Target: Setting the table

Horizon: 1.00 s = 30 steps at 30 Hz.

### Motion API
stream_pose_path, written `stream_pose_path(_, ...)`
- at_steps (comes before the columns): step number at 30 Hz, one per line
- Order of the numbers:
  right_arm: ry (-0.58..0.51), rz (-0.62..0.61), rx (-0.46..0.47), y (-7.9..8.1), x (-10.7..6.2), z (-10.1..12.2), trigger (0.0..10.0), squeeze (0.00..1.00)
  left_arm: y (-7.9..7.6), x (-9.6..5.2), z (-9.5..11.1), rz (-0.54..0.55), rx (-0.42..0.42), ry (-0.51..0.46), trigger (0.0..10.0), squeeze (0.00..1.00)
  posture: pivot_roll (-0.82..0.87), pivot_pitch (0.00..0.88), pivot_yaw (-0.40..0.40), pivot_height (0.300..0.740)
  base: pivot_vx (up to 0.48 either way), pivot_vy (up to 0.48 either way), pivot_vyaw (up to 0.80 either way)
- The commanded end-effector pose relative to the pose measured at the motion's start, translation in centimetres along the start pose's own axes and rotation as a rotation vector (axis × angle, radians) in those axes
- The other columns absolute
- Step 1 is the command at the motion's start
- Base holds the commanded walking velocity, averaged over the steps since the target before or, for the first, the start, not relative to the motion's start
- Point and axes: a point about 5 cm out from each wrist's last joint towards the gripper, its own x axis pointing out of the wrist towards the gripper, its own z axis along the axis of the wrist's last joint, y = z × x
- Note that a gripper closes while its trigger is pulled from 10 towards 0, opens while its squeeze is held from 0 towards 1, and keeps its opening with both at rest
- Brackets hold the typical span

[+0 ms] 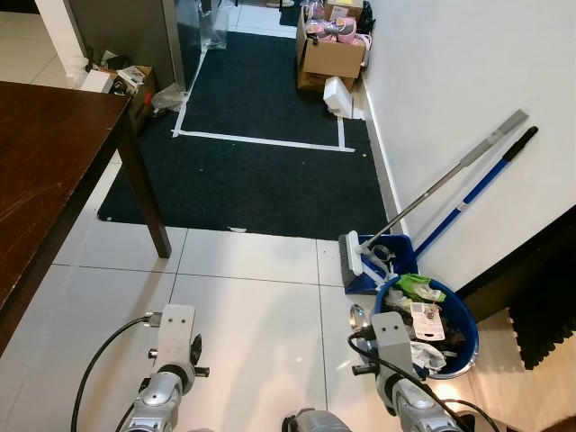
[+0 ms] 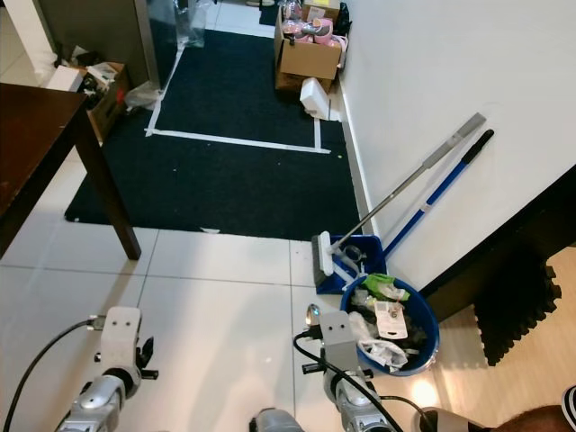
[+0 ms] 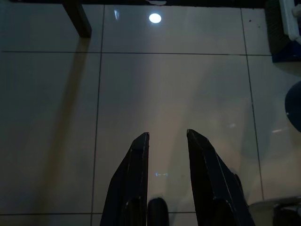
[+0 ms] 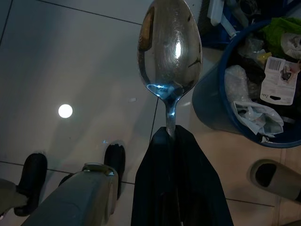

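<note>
A dark wooden surface (image 1: 45,171) fills the left edge, beside a black rug (image 1: 261,153) on white tile. At lower right, by a blue bin (image 1: 454,346), the right tool (image 4: 175,134) clamps a spoon (image 4: 170,44); the left tool (image 3: 168,141) hangs parted over tile.

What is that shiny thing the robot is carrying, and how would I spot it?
Find the blue bin full of rubbish by the white wall, beside the broom. Just left of it, the right pincer is shut on a spoon, bowl pointing forward. It is the one polished metal thing there; the left pincer holds nothing.
</note>
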Motion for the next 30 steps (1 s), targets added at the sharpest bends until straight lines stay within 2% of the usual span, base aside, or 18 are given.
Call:
stream_pose_path(1, 0.024, -0.007, 0.005, -0.2, -0.2, -0.6, 10.0, 0.00, -0.4, -0.1, -0.6, -0.018, 0.025, 0.037, 10.0, 0.00, 0.05, 0.039, -0.045, 0.740, 0.000, 0.000, 0.00)
stream_pose_path(9, 0.064, -0.023, 0.049, -0.5, -0.4, -1.3, 10.0, 0.00, -0.6, -0.1, -0.7, -0.029, 0.038, 0.041, 10.0, 0.00, 0.05, 0.041, -0.048, 0.740, 0.000, 0.000, 0.00)
stream_pose_path(17, 0.073, -0.019, 0.044, -0.5, -0.4, -1.5, 10.0, 0.00, -0.9, -0.1, -0.8, -0.036, 0.034, 0.053, 10.0, 0.00, 0.05, 0.043, -0.049, 0.740, 0.000, 0.000, 0.00)
stream_pose_path(18, 0.085, -0.001, 0.015, -0.2, -0.4, -1.6, 10.0, 0.00, -0.8, -0.1, -1.0, -0.033, 0.043, 0.066, 10.0, 0.00, 0.05, 0.044, -0.047, 0.740, 0.000, 0.000, 0.00)
stream_pose_path(23, 0.112, 0.022, -0.014, 0.2, -0.5, -2.0, 10.0, 0.00, -0.5, -0.2, -1.3, -0.027, 0.048, 0.083, 10.0, 0.00, 0.06, 0.044, -0.045, 0.740, 0.000, 0.000, 0.00)
stream_pose_path(30, 0.124, 0.025, -0.016, 0.2, -0.5, -2.3, 10.0, 0.00, -0.4, -0.2, -1.2, -0.026, 0.049, 0.076, 10.0, 0.00, 0.06, 0.044, -0.046, 0.740, 0.000, 0.000, 0.34)
